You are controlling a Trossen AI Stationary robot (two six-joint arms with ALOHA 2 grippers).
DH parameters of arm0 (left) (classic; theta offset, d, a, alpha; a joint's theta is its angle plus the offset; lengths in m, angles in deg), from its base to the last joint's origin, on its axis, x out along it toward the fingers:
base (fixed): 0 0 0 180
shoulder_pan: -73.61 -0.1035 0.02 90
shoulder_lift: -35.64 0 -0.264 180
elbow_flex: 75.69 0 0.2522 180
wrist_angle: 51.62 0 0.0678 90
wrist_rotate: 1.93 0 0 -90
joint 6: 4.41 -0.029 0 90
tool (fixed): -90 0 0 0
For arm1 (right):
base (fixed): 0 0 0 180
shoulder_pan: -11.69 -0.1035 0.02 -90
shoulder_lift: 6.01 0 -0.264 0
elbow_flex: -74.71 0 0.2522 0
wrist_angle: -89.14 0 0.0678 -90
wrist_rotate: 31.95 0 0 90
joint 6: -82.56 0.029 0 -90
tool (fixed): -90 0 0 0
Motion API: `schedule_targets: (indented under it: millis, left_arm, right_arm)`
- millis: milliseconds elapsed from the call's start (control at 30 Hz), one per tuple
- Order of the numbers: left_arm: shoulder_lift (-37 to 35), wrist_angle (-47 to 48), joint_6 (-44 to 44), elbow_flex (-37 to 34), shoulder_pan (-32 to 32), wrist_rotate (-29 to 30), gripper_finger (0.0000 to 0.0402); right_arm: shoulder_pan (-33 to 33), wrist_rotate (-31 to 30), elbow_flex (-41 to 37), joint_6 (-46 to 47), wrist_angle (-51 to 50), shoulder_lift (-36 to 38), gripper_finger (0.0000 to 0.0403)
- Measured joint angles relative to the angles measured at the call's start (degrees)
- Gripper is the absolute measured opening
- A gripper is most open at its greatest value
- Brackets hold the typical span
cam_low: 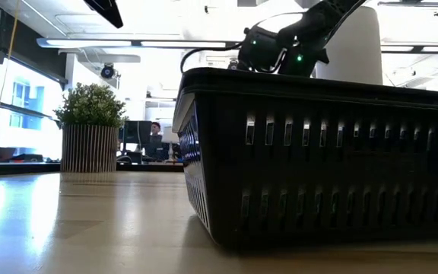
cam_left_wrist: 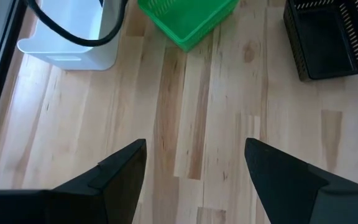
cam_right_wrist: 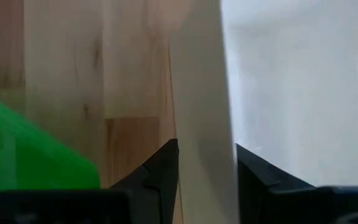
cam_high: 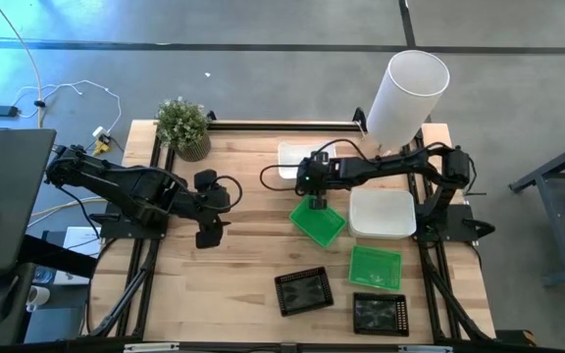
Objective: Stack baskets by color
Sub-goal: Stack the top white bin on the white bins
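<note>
My right gripper (cam_high: 312, 188) reaches to the table's middle and is closing on a white basket (cam_high: 292, 157) at the far side, partly under the arm. A green basket (cam_high: 318, 222) lies just near of it, and a second green one (cam_high: 375, 267) nearer still. Another white basket (cam_high: 383, 214) rests flat at the right. Two black baskets (cam_high: 303, 291) (cam_high: 381, 314) sit by the near edge. My left gripper (cam_high: 212, 208) hovers open over bare wood at the left. My right gripper has the white basket's near wall (cam_right_wrist: 204, 124) between its two fingers, one finger (cam_right_wrist: 163, 168) outside and one (cam_right_wrist: 253, 174) on the inside. The fingers slant down from the table's right and straddle the wall's top edge. Whether the basket is off the table, I cannot tell.
A tall white cylinder (cam_high: 405, 93) stands at the far right and a potted plant (cam_high: 184, 127) at the far left corner. The nearest black basket (cam_low: 318, 152) fills the low view. A person (cam_low: 154, 131) sits far off in the room. Bare wood lies at the near left.
</note>
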Motion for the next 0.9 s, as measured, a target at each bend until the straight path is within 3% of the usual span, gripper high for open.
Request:
schedule_targets:
  millis: [100, 267, 633, 900]
  left_arm:
    - [0.0, 0.0, -0.3, 0.0, 0.0, 0.0, 0.026]
    - [0.0, 0.0, -1.3, 0.0, 0.0, 0.0, 0.0259]
    - [0.0, 0.0, -1.3, 0.0, 0.0, 0.0, 0.0259]
    - [0.0, 0.0, -1.2, 0.0, 0.0, 0.0, 0.0259]
  right_arm:
    - [-0.2, -0.2, 0.0, 0.1, -0.5, 0.0, 0.0083]
    - [-0.2, -0.1, 0.0, 2.7, -2.3, 0.5, 0.0009]
    - [-2.1, -0.7, 3.3, 6.6, -6.7, 4.4, 0.0001]
    - [-8.5, -6.6, 5.6, 10.3, -14.1, 11.4, 0.0]
